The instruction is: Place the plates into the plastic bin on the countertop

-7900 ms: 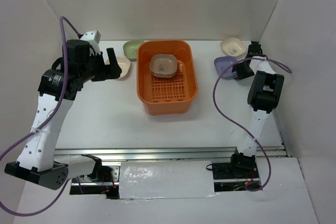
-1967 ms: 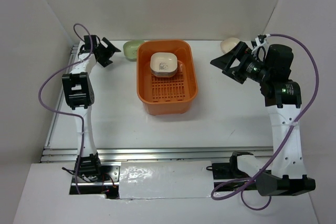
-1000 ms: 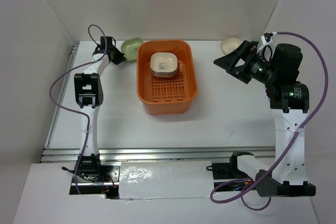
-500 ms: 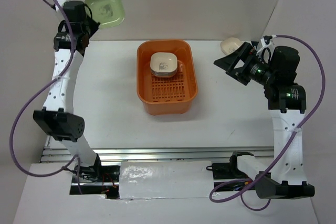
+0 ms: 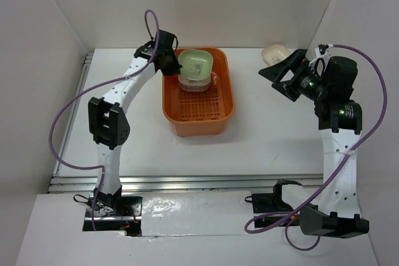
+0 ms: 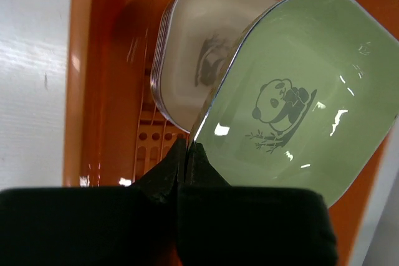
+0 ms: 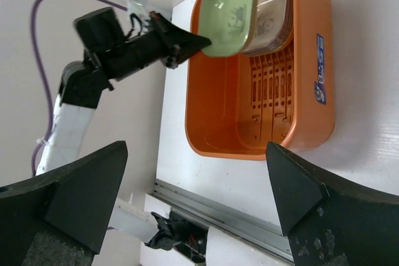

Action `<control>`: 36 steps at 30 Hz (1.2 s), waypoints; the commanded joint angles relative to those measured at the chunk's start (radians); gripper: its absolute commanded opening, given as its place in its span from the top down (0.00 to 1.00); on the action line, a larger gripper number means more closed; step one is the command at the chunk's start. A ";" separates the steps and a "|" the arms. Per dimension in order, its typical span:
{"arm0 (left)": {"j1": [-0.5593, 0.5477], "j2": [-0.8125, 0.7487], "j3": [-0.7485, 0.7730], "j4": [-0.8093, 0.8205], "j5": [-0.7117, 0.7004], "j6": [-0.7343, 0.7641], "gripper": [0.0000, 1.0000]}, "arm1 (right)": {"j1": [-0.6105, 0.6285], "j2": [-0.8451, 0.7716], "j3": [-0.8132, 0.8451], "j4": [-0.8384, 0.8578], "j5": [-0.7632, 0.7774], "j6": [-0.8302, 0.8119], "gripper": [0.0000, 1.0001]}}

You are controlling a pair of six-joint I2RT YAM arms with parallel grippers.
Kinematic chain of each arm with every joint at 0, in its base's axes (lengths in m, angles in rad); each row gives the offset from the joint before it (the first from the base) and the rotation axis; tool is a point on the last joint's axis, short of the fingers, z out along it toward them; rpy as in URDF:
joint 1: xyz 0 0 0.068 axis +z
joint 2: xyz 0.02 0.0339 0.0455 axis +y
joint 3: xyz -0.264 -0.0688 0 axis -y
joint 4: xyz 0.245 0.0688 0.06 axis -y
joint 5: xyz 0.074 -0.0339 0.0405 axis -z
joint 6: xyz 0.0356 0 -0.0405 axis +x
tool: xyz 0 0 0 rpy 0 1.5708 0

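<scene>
A pastel green plate [image 5: 195, 64] with a panda print [image 6: 283, 101] hangs tilted over the orange plastic bin [image 5: 199, 126]. My left gripper [image 5: 176, 61] is shut on its rim, the fingertips [image 6: 187, 151] pinching the near edge. Right below it, a stack of cream plates [image 5: 194, 84] sits in the far end of the bin [image 6: 93, 91]. Another cream plate [image 5: 275, 52] rests on the countertop [image 5: 143, 135] at the back right. My right gripper [image 5: 278, 81] is raised near that plate, open and holding nothing. The right wrist view shows the green plate [image 7: 229, 14] and the bin [image 7: 249, 116].
White walls close in the back and both sides. A metal rail [image 5: 187, 182] runs along the front edge of the countertop. The near half of the bin's slotted floor [image 5: 198, 105] is bare. Purple cables loop off both arms.
My left arm has swung the green plate from high at the back left down over the stack in the bin. The right arm has risen high and opened its gripper.
</scene>
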 commanded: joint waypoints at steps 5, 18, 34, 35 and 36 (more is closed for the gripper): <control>-0.028 0.044 0.053 0.000 -0.007 -0.061 1.00 | -0.030 -0.038 -0.026 0.035 -0.058 -0.022 0.00; -0.050 0.012 0.252 -0.064 -0.012 -0.066 0.01 | -0.028 0.060 -0.057 0.089 -0.021 -0.036 0.00; 0.097 -0.876 -0.430 -0.212 -0.012 0.196 0.01 | -0.114 0.655 -0.128 0.439 0.659 0.323 0.00; 0.111 -0.903 -0.464 -0.215 -0.002 0.212 0.01 | -0.117 0.747 -0.096 0.460 0.633 0.328 0.00; 0.131 -0.924 -0.525 -0.219 0.004 0.216 0.01 | -0.119 0.784 -0.041 0.471 0.626 0.329 0.00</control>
